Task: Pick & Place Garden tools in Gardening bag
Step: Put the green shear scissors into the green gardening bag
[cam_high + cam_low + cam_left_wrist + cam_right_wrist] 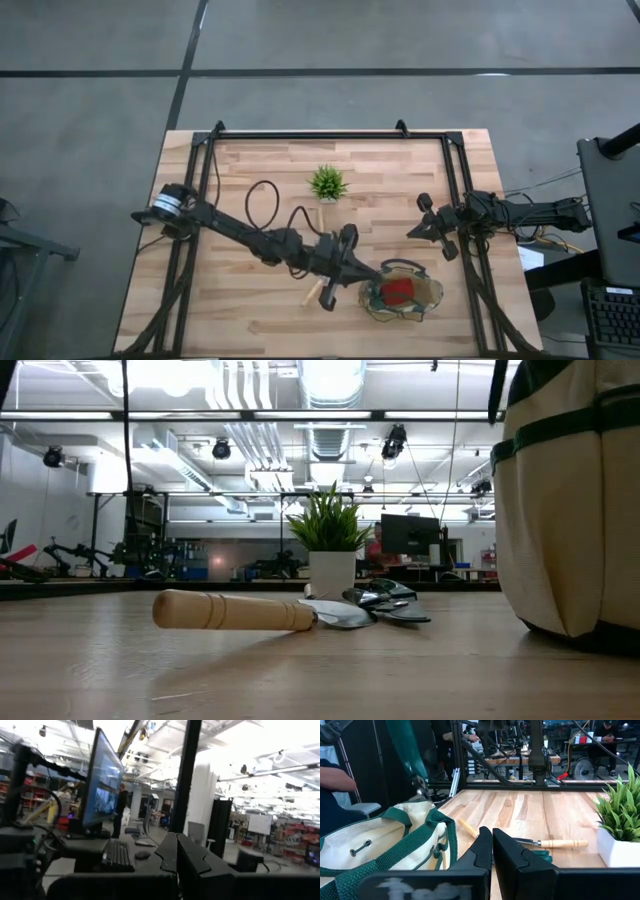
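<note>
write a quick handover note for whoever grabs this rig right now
Left gripper: shut, empty, next to the gardening bag.
Right gripper: shut, empty, waiting over the table's right side.
Done: red glove is in the bag.
Left: one wooden-handled trowel, a second trowel and pruning shears still lie on the table; I can't tell how many shears.

The left arm reaches across high, its wrist level; the left gripper has its fingers pressed together, nothing between the jaws. The right gripper, arm drawn back, is likewise closed and empty.
</note>
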`<action>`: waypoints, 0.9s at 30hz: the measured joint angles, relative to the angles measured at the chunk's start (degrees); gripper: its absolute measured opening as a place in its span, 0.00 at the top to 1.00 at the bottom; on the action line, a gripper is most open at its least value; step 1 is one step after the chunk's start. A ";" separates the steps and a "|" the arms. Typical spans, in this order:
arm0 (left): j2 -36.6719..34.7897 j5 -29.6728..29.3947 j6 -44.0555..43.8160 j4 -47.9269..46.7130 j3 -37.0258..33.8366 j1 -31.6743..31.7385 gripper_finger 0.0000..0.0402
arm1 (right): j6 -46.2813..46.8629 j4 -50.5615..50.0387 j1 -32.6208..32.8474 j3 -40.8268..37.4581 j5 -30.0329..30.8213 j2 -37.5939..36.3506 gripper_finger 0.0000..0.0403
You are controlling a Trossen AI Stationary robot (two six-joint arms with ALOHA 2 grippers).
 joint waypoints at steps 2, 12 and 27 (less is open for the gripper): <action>1.00 0.38 0.45 1.51 -0.26 -0.12 1.00 | 0.02 0.00 0.00 -0.02 0.00 -0.02 0.98; 3.79 0.45 -0.95 5.43 -0.42 -0.17 1.00 | 0.02 0.02 0.00 0.00 0.00 -0.04 0.98; 2.30 1.72 0.09 7.18 -0.49 -0.06 1.00 | 0.02 0.02 0.00 -0.01 0.00 -0.04 0.98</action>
